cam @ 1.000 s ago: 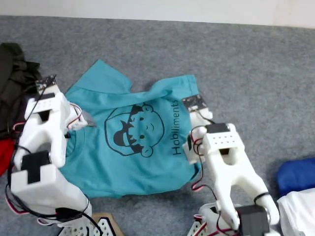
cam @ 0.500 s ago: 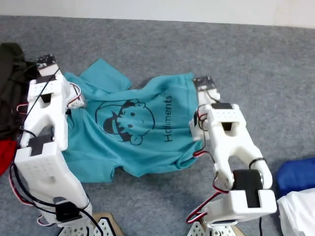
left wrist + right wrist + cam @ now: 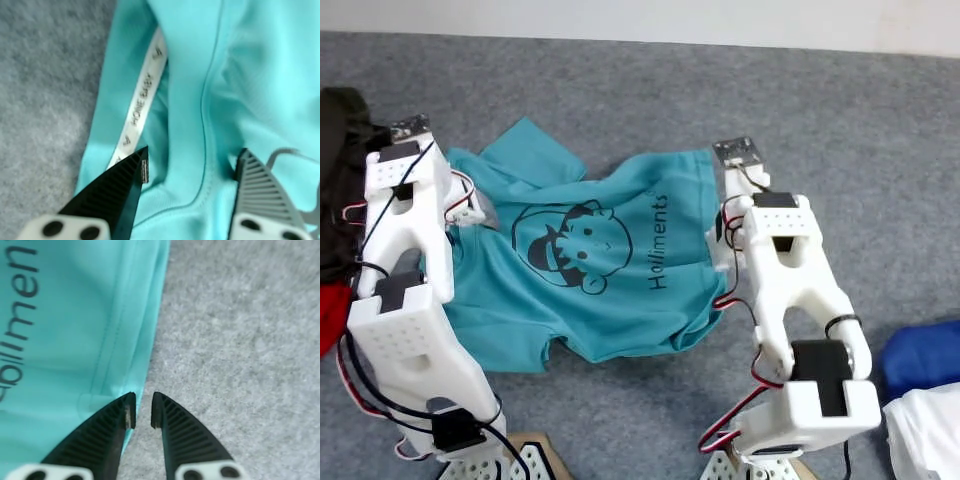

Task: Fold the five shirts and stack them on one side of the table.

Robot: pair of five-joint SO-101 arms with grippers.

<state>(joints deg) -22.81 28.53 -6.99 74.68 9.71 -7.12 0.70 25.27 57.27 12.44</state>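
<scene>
Left tool [image 3: 192, 162]: released, its ribbed black and grey fingers spread wide over the neck opening of the teal shirt [image 3: 250, 75]; cloth lies between the tips, neither of them pinching it.
Neck tape [image 3: 142, 102]: a narrow white woven strip sewn inside the collar, printed with small dark capitals and little chevrons.
Collar seam [image 3: 207, 115]: a raised, stitched ridge curving between the two fingers; the knit is smooth and faintly glossy.
Right tool [image 3: 142, 410]: tips a narrow slit apart, grasping nothing, grey pile showing through the gap; one ribbed finger sits on the very edge of the shirt's hem [image 3: 127, 330].
Hem: folded double with a straight line of stitching; large dark letters run beside it.
Teal shirt in the high view [image 3: 600, 300]: on the counter between the two arms, print side up, neck toward the left arm, hem toward the right; rumpled, with its near edge bunched into folds.
Print: a cartoon child's face [image 3: 575, 245] in dark outline, and one line of dark lettering [image 3: 660, 245] running across to it.
Counter [image 3: 820, 120]: covered in grey, felt-like pile.
Dark garment [image 3: 340, 130]: heaped at the edge beside the left arm.
Red cloth [image 3: 328, 310]: a sliver below that heap.
Blue bundle [image 3: 920, 355]: rounded, near the right arm's base.
White cloth [image 3: 930, 430]: just beside the blue bundle, at the corner.
</scene>
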